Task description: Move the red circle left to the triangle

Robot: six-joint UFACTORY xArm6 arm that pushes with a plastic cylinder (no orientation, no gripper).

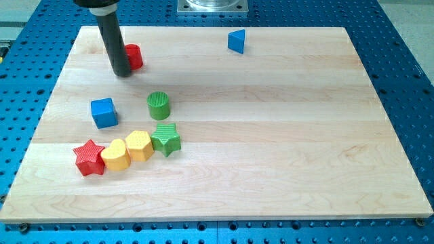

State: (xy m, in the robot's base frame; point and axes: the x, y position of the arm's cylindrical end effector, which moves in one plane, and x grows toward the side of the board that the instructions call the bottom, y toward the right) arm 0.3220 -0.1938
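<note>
The red circle (134,56) sits near the board's top left, partly hidden behind my dark rod. My tip (123,73) rests on the board at the red circle's lower left, touching or almost touching it. The blue triangle (237,41) stands near the top edge, well to the view's right of the red circle.
A blue cube (104,112) and a green cylinder (158,106) lie below the red circle. Lower down, a red star (89,158), yellow heart (115,155), yellow hexagon (139,146) and green star (165,139) form a row. The wooden board (285,135) lies on a blue perforated table.
</note>
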